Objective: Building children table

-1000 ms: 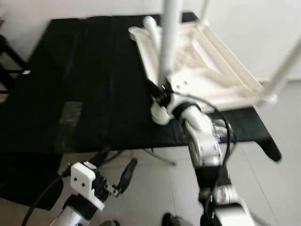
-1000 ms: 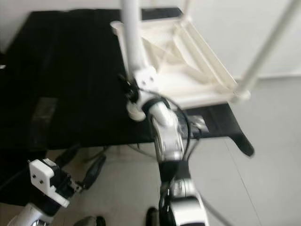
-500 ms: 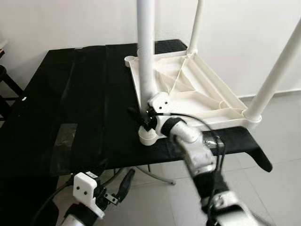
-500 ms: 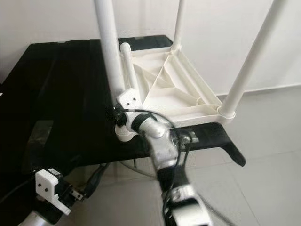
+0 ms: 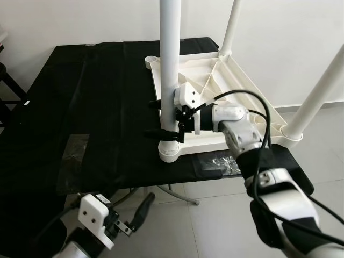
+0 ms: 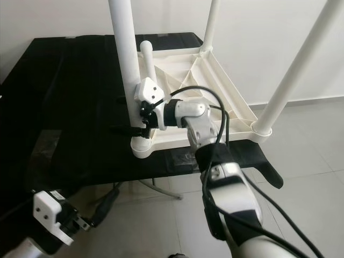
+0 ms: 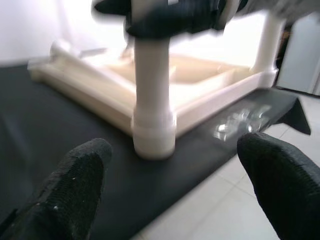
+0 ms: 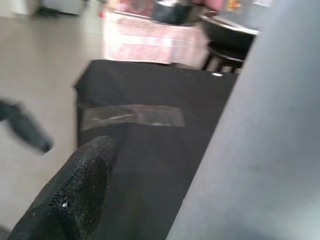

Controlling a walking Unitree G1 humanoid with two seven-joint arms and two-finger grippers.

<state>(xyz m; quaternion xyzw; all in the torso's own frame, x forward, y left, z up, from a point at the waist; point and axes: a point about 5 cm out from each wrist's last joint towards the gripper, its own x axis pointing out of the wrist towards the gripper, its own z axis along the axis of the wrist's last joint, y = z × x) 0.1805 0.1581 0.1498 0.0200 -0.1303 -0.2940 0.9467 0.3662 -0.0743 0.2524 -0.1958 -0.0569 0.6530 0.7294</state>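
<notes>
A white children's table [image 5: 252, 110] lies upside down on a black-covered table [image 5: 97, 107]. Three of its legs point up. The near-left leg [image 5: 170, 54] stands in its corner socket [image 5: 170, 150]. My right gripper [image 5: 153, 118] is open a little above that socket. One finger passes behind the leg and one in front, with a gap to the leg in the right wrist view. My left gripper [image 7: 170, 165] hangs open below the black table's front edge, facing the socketed leg [image 7: 152, 100].
A clear plastic bag [image 5: 223, 161] lies on the cloth near the front edge, and a clear tape patch [image 5: 72, 153] is at the left. A loose white tube [image 6: 148, 64] lies along the upturned table's left rim. A dark stool [image 5: 8, 80] stands at far left, above tiled floor [image 5: 215, 226].
The head camera has lifted and steadied. My right gripper has risen from the leg's socket to a little higher on the leg, its fingers now straddling it. The left arm stays low.
</notes>
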